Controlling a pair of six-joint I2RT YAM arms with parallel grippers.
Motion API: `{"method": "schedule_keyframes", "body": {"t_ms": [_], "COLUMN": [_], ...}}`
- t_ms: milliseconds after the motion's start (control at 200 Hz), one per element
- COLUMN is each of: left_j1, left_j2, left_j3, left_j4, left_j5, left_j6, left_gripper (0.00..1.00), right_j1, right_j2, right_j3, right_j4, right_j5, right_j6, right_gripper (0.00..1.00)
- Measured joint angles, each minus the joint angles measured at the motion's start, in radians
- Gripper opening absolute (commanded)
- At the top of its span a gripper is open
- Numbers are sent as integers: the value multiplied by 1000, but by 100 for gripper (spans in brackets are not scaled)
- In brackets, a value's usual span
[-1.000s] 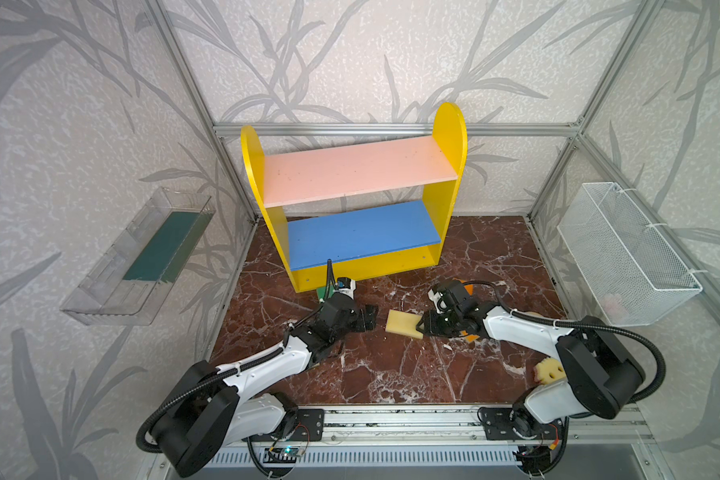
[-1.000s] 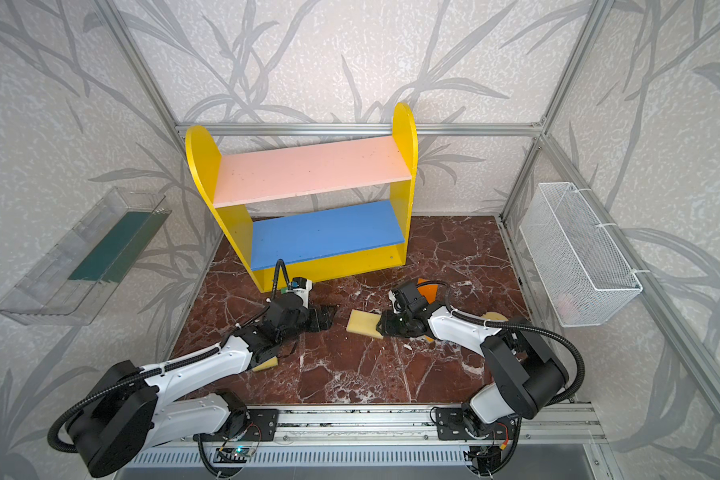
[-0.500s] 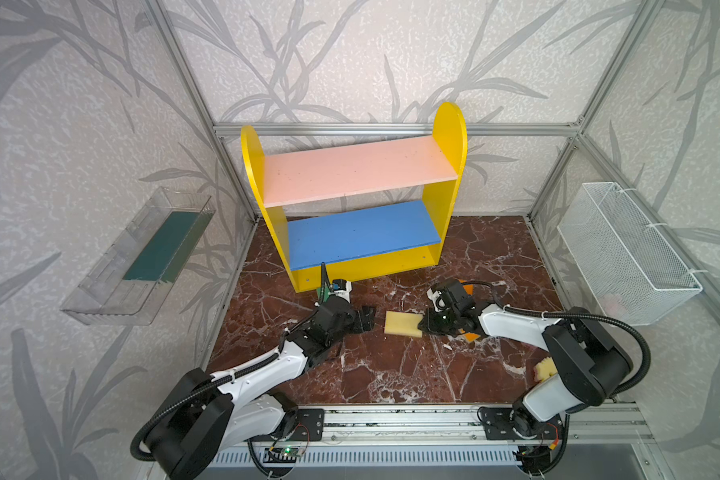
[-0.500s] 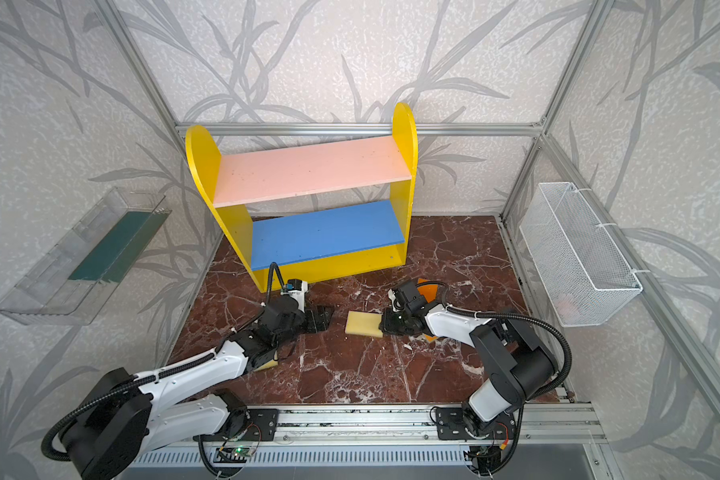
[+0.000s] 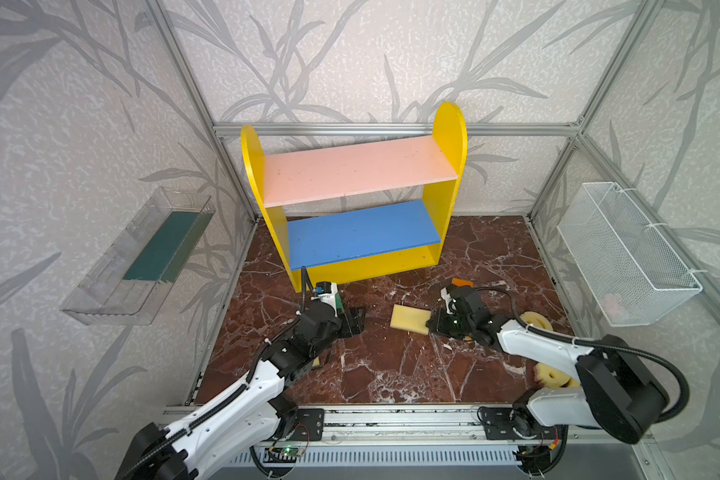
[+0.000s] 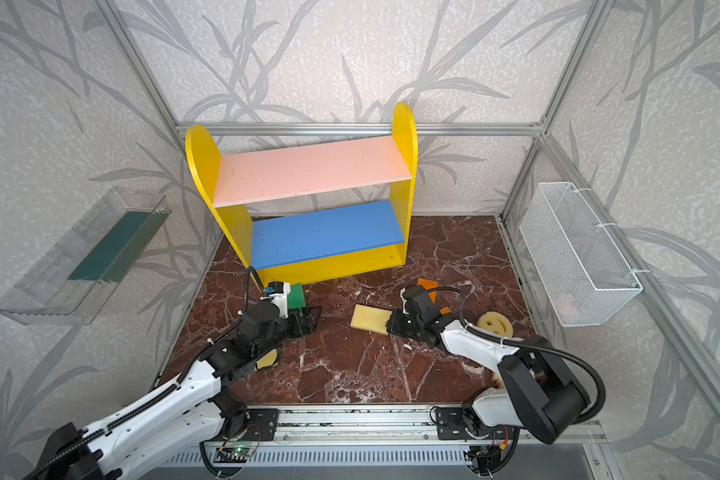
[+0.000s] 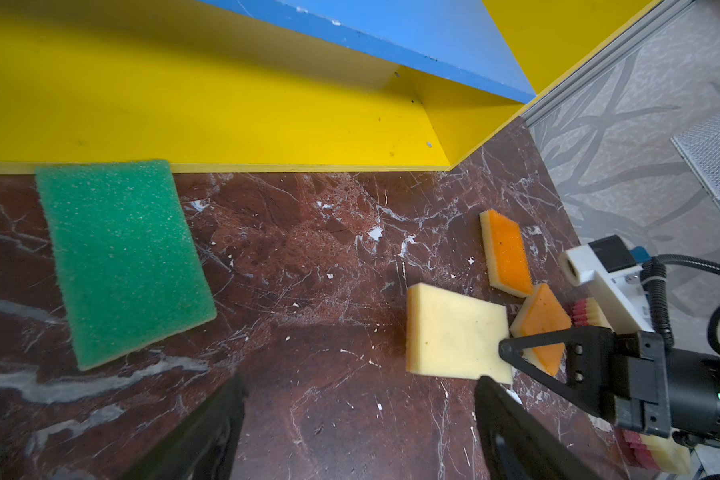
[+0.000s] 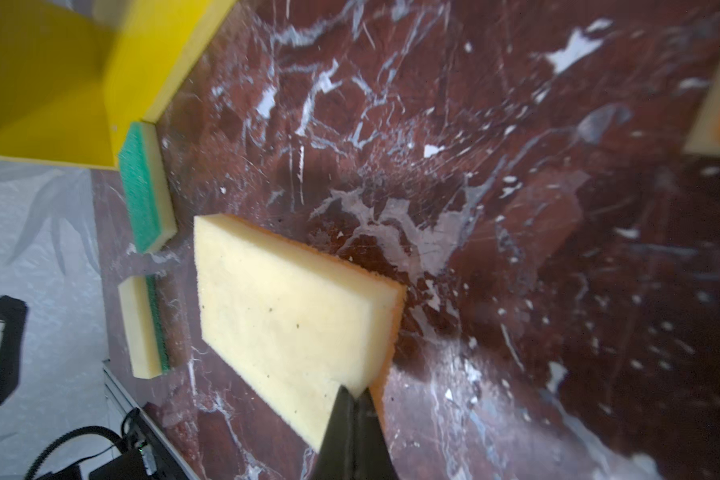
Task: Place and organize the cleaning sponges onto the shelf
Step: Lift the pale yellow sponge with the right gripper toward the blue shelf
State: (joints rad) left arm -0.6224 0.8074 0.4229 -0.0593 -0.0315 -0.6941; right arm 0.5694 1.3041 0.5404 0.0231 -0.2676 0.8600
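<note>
1. The right jaws are clamped shut on one short end of a pale yellow sponge point(image 8: 292, 307), pinching it at a corner. Its orange scouring face is turned down toward the red marble counter point(image 5: 391, 374).
2. From that grip the sponge stretches away toward the middle of the counter. It sits in front of the shelf point(image 5: 449, 124) and apart from it.
3. Just behind the right jaws, beside the wrist, two more orange-faced sponges point(image 7: 506, 253) point(image 7: 541, 328) lie close together, orange side up.
4. The left jaws stand wide apart and hold nothing, low over bare marble. The free end of the held sponge lies near them on one side, with a gap between.
5. On the other side of the left jaws, a green sponge point(image 7: 121, 257) lies flat with its green face up. Its short edge is up against the front of the shelf's yellow base.
6. A green-backed sponge point(image 6: 267, 359) shows partly from beneath the left arm point(image 6: 175, 395), nearer the front of the counter.
7. A round smiley sponge point(image 6: 494, 323) lies face up just beside the right arm point(image 5: 537, 349). A second round sponge point(image 5: 551, 376), with its pink backing showing, rests near that arm's base.
8. The shelf stands at the back of the counter, with its pink board above the blue one and the rounded yellow side panels upright.
9. Each of these sponges lies on the counter or hangs in the right jaws.
</note>
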Motion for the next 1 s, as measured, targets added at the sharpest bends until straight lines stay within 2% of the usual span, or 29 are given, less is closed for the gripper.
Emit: {"method": "schedule_keyframes", "body": {"t_ms": [225,380,695,1000], "left_j1": [0,0,0,0], "left_j2": [-36,-35,-26,-15], "left_j3": [0,0,0,-30], "left_j4": [-84,-98,-98,-60], "left_j5": [-16,-19,-9,7], "left_j6": [-17,-25,-39,-59], "left_gripper": [87,86,85,84], "right_j1": [0,0,0,0], "right_j2": [-256,-318,-191,-10], "right_j3": [-53,-54,45,208], "right_j4": [14,57,174,273], "right_j5": [111,185,345,500], "right_j6": [142,242,424,488], "right_gripper": [0,0,0,0]}}
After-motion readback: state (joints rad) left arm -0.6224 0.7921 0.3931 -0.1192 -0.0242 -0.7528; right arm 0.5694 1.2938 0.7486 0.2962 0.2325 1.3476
